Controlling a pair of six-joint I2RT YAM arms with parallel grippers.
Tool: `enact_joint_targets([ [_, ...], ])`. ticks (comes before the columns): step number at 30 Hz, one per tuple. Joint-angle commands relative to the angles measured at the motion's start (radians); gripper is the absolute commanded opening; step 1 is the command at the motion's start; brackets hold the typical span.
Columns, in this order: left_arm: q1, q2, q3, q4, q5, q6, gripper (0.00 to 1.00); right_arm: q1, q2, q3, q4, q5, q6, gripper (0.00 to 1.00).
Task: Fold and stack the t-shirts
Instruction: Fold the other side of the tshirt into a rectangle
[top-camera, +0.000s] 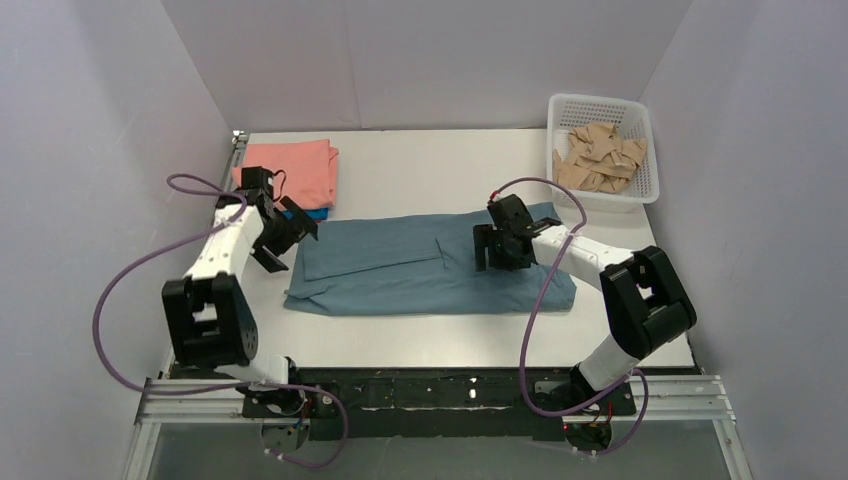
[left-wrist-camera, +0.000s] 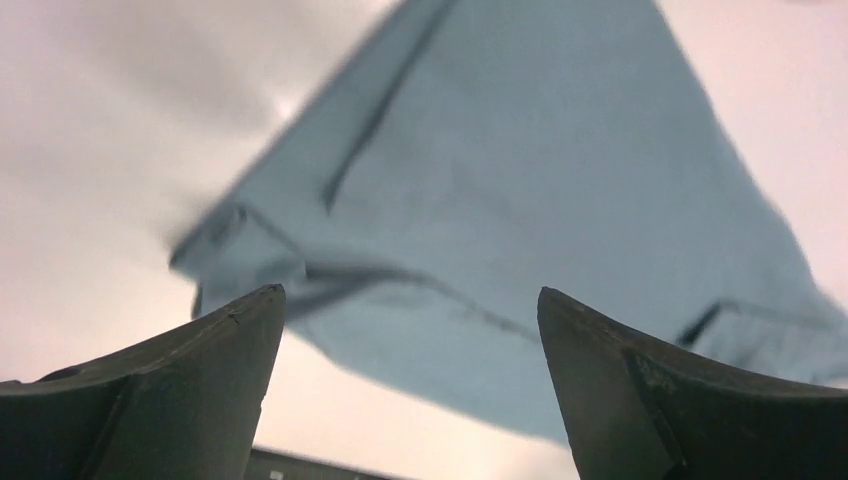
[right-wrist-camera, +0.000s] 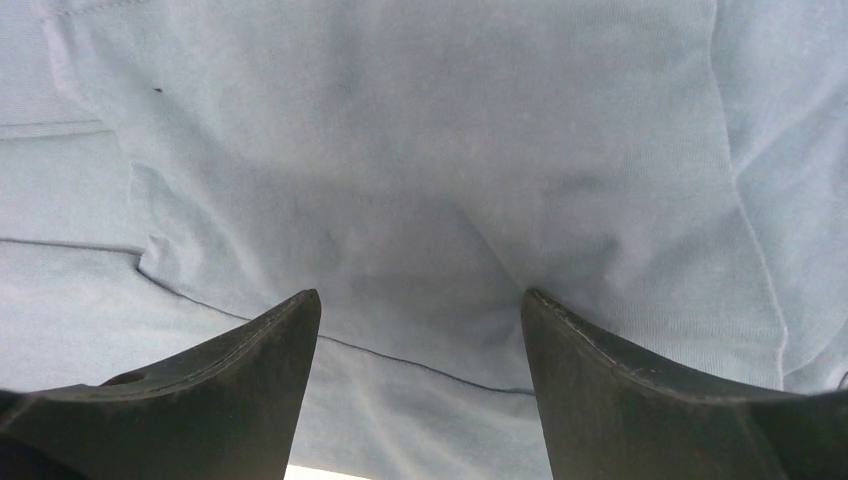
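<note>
- Left end effector (top-camera: 283, 236): fingers wide apart, empty, just beside the left edge of the grey-blue t-shirt (top-camera: 400, 270).
- Right end effector (top-camera: 497, 250): fingers apart, clamping nothing, over the shirt's right part.
- Grey-blue t-shirt: partly folded, flat at the middle of the table (top-camera: 420, 165).
- Salmon-pink t-shirt (top-camera: 295, 168): folded, far left.
- Risk: pinching only one layer would likely pull the fold open, and uneven lifts would skew it.

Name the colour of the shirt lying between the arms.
The shirt is grey-blue; top view shows it best.

Our white tabletop (top-camera: 430, 165)
We've got a dusty grey-blue cotton t-shirt (top-camera: 400, 268) flat mid-table, a white plastic basket (top-camera: 598, 98) far right, a salmon-pink folded t-shirt (top-camera: 295, 170) on a bright blue one (top-camera: 316, 213) far left.
</note>
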Motion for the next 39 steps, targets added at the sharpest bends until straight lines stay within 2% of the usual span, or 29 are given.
enact_joint_targets([
  [1,-0.082,-0.212,-0.175,-0.198,0.062,-0.031,0.98,-0.010,-0.031,-0.036,-0.031,0.045,0.022,0.82],
  [4,-0.143,-0.302,-0.257,-0.273,-0.057,-0.111,0.98,-0.017,-0.022,-0.070,-0.039,0.058,0.033,0.82],
  [9,-0.128,-0.357,-0.304,-0.305,-0.266,-0.155,0.96,-0.030,-0.038,-0.124,-0.016,0.034,0.043,0.82],
  [12,-0.086,-0.311,-0.306,-0.278,-0.245,-0.179,0.85,-0.035,-0.040,-0.128,-0.020,0.030,0.044,0.81],
  [15,-0.064,-0.263,-0.295,-0.261,-0.247,-0.197,0.80,-0.037,-0.038,-0.122,-0.021,0.020,0.041,0.81],
  [24,-0.063,-0.153,-0.236,-0.246,-0.258,-0.250,0.47,-0.037,-0.022,-0.113,-0.021,0.001,0.033,0.81],
  [30,-0.062,-0.101,-0.197,-0.245,-0.245,-0.260,0.02,-0.039,-0.020,-0.109,-0.029,0.004,0.032,0.81],
  [31,-0.062,-0.093,-0.190,-0.246,-0.244,-0.260,0.00,-0.038,-0.021,-0.109,-0.029,0.004,0.033,0.81],
  [39,-0.063,-0.051,-0.091,-0.276,-0.284,-0.258,0.00,-0.039,-0.021,-0.097,-0.046,0.011,0.036,0.80],
])
